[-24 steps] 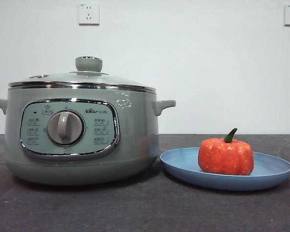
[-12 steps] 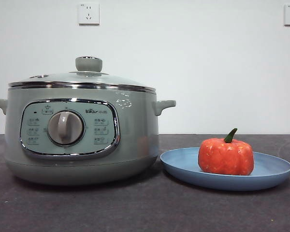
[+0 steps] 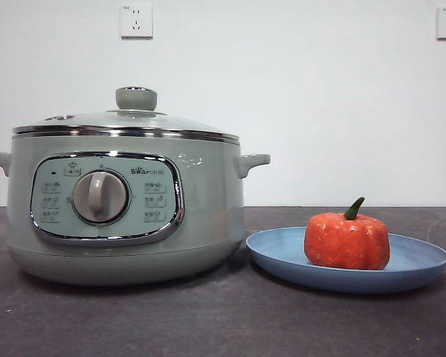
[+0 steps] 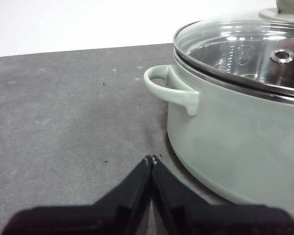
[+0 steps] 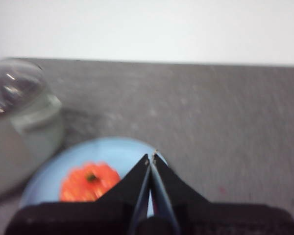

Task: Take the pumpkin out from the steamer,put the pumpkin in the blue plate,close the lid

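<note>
White wall stands behind a dark grey table [image 3: 223, 320], and two wall sockets [image 3: 136, 21] sit high up on it. On the table is the steamer [image 3: 126, 204], a big pale green pot with a grey dial [image 3: 100, 196] on its front. The lid [image 3: 126, 123] is on top of the pot and looks flat and shut all the way round. Just beside the pot is the blue plate [image 3: 416, 260], and the pumpkin [image 3: 347, 239] sits on it, upright, with its green stem poking up. The left gripper [image 4: 151, 159] is low by the table, near the pot's side handle [image 4: 169, 88], and its two jaws are pressed together with nothing between them. The right gripper [image 5: 151, 157] hangs above the plate, and its jaws are together and empty too. I think the job looks all done, since the pumpkin is out and the lid is on. What could go wrong now is a bump. If the left arm swings toward the pot, it may knock the handle and shake the lid loose. If the right arm drops down, it may poke the pumpkin and roll it off the plate.
</note>
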Robot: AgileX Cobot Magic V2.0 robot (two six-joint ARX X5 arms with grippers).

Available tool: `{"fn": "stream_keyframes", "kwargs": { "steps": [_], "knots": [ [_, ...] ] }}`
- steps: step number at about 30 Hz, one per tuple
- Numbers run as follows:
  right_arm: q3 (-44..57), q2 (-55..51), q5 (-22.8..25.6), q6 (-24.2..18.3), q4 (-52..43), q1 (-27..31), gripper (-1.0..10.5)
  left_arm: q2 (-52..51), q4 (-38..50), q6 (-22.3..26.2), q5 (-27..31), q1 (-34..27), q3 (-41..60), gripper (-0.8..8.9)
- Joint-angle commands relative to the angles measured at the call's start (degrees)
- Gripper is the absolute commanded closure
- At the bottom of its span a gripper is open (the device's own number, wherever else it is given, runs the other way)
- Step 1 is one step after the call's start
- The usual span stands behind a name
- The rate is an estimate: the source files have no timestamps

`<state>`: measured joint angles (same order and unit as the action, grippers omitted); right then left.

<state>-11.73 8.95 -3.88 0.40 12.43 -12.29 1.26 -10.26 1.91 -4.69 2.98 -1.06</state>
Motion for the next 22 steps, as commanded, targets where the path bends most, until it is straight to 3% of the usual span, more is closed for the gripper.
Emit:
{"fn": "stream_keyframes", "kwargs": {
  "steps": [1,6,22],
  "knots": [
    [5.4,-3.0,-0.7,0.0,-1.8,1.4,9.5,-0.1,-0.3,-0.2,0.1,-0.2,0.8,8.17],
    [9.8,-6.4,-0.7,0.7,-0.9,2.2,9.5,-0.1,-0.3,-0.2,0.1,-0.2,0.8,8.17],
    [9.8,-6.6,-0.2,0.7,1.7,2.1,9.5,-0.1,-0.3,-0.2,0.1,-0.2,0.8,8.17]
  ]
}}
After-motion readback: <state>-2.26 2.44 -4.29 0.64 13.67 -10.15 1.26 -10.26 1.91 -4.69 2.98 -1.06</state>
